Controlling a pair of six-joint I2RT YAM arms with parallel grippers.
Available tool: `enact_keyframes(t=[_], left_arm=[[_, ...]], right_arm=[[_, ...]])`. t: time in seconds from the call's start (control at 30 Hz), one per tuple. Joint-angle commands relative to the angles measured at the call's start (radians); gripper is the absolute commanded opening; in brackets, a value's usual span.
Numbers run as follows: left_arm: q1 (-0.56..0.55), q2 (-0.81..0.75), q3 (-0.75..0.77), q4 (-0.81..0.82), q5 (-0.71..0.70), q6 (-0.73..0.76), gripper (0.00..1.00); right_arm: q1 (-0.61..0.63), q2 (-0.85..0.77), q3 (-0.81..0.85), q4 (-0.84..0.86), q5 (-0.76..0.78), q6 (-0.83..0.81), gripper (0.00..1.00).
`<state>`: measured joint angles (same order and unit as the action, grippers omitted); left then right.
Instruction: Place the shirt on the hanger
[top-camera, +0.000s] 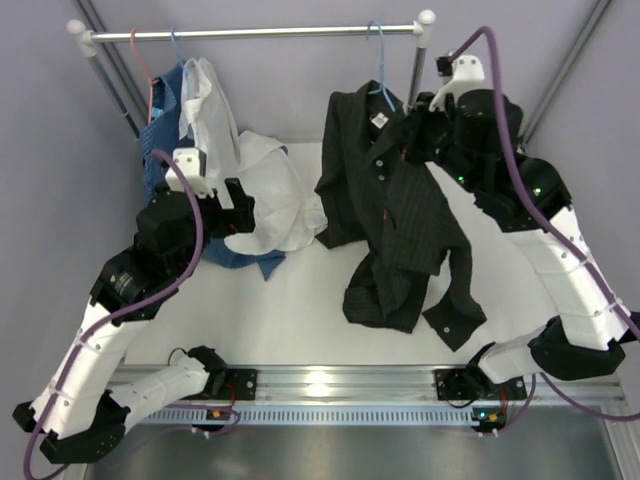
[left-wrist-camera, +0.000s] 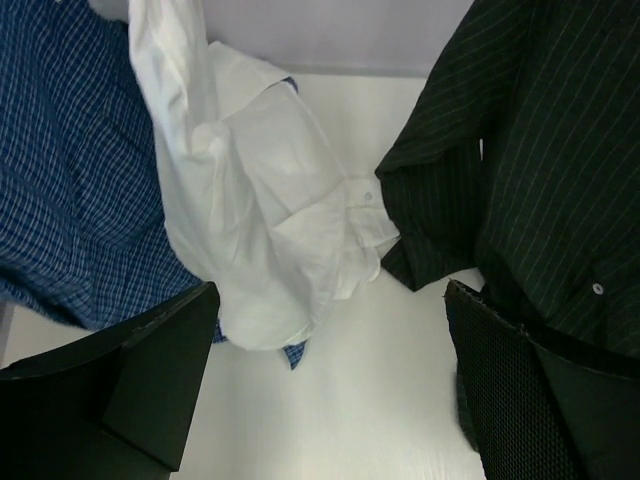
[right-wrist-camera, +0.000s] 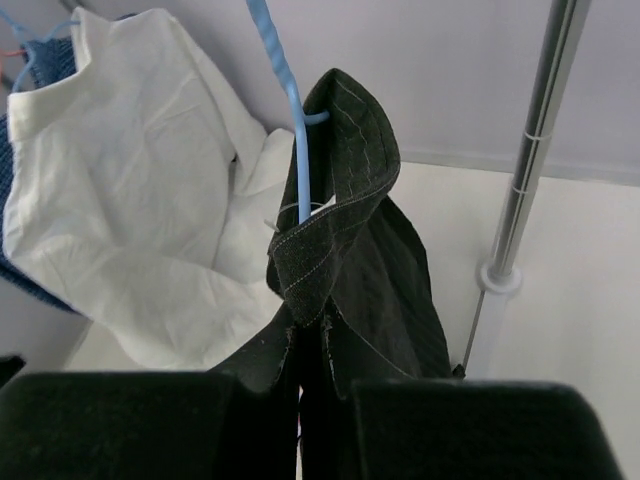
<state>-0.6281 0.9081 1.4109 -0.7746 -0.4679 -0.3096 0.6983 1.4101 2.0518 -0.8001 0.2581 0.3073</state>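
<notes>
At the right end of the rail (top-camera: 250, 33), the shirt (top-camera: 390, 200) hangs on the hanger (right-wrist-camera: 290, 100). The right gripper (right-wrist-camera: 310, 385) is clamped on the shirt below the collar; the left gripper (left-wrist-camera: 330, 340) stands apart, empty. The step in hand appears to be the final seating. Next, the release must not drag the fabric off.

Even, bright light; soft shadows, sharp focus.
</notes>
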Motion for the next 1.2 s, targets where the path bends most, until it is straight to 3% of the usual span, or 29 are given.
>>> enact_keyframes(t=[0.0,0.1,0.23,0.4,0.67,0.9,1.17], left_arm=[[0.001,-0.098,-0.058,-0.002,-0.054,-0.006,0.98],[0.001,-0.165,-0.167,0.009,0.02,-0.011,0.98],[-0.001,-0.285,-0.335,0.093,0.248,0.036,0.98],[-0.001,-0.443,-0.513,0.195,0.394,0.004,0.98],[0.001,-0.597,-0.651,0.195,0.388,0.001,0.98],[-0.001,-0.64,-0.701,0.202,0.388,-0.029,0.98],[0.001,-0.673,-0.721,0.205,0.356,-0.025,0.98]], right_arm=[[0.072,-0.024,-0.039,0.237,0.339,0.079,0.0],[0.093,0.081,0.076,0.242,0.423,0.049,0.0],[0.119,0.243,0.247,0.248,0.536,0.003,0.0],[0.093,0.342,0.373,0.263,0.529,0.056,0.0],[0.093,0.424,0.38,0.306,0.438,0.139,0.0],[0.075,0.424,0.266,0.406,0.356,0.164,0.0],[0.036,0.478,0.229,0.4,0.323,0.187,0.0]])
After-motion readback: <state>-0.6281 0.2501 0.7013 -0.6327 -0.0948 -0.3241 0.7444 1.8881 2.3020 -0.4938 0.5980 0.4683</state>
